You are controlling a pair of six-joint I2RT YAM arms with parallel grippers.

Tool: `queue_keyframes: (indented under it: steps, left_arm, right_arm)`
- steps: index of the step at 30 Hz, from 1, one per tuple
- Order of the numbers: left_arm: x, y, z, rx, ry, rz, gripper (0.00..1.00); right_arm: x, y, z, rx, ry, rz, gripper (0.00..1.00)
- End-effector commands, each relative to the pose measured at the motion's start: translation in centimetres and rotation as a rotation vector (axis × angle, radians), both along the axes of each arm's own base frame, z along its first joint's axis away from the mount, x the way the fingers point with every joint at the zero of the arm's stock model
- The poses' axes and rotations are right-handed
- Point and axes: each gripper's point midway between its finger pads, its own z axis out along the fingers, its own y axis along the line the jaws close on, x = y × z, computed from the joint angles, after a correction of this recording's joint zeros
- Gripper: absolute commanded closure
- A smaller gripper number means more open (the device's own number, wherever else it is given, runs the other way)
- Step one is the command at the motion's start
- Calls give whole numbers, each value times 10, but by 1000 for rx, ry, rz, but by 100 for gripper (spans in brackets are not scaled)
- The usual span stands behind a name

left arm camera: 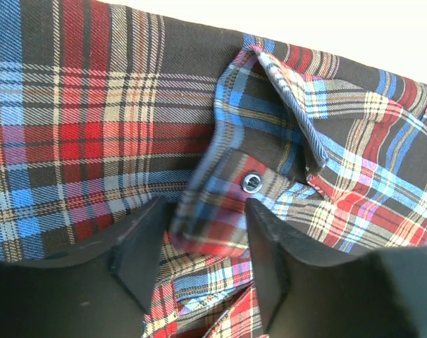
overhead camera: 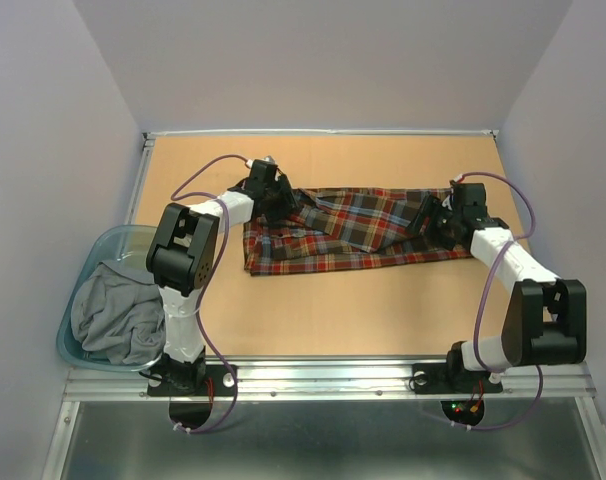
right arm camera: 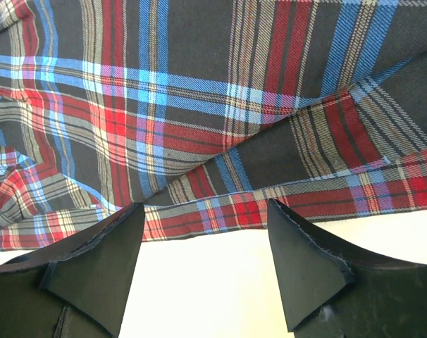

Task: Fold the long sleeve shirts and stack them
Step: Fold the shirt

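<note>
A long sleeve shirt (overhead camera: 358,232) in red, navy, brown and yellow plaid lies spread across the middle of the table, partly folded. My left gripper (overhead camera: 274,197) is at its far left end. In the left wrist view the left gripper (left arm camera: 205,211) is open, and a folded strip of the shirt with a metal button (left arm camera: 251,182) sits between the fingers (left arm camera: 139,253). My right gripper (overhead camera: 439,215) is at the shirt's right end. In the right wrist view the right gripper (right arm camera: 205,211) is open and empty, its tips at the shirt's hem (right arm camera: 227,211), bare table below.
A clear blue bin (overhead camera: 96,250) stands off the table's left edge and holds a crumpled grey garment (overhead camera: 115,312). Walls close the table at the back and sides. A metal rail (overhead camera: 323,372) runs along the near edge.
</note>
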Motion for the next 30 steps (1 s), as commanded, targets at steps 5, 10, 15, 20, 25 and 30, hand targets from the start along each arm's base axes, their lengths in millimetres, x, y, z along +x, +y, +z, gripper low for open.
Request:
queue_keyframes:
  steps: [5,10,15,20,25,30]
  left_arm:
    - [-4,17,-7,62,27,54,31]
    - [-3,11,-3,42,26,38,39]
    - [0,6,8,12,7,21,76]
    - [0,-2,32,-29,-22,-3,100]
    - [-5,2,62,-45,-43,20,100]
    - [-16,14,74,-15,-22,59,100]
  right_arm:
    - [-4,2,4,10,-30,6,25]
    - [-2,2,4,8,-31,9,25]
    - [-2,1,4,7,-32,8,25]
    - [-3,0,6,0,-40,4,25]
    - [-1,0,12,-2,-58,4,25]
    - [1,0,19,1,-75,0,25]
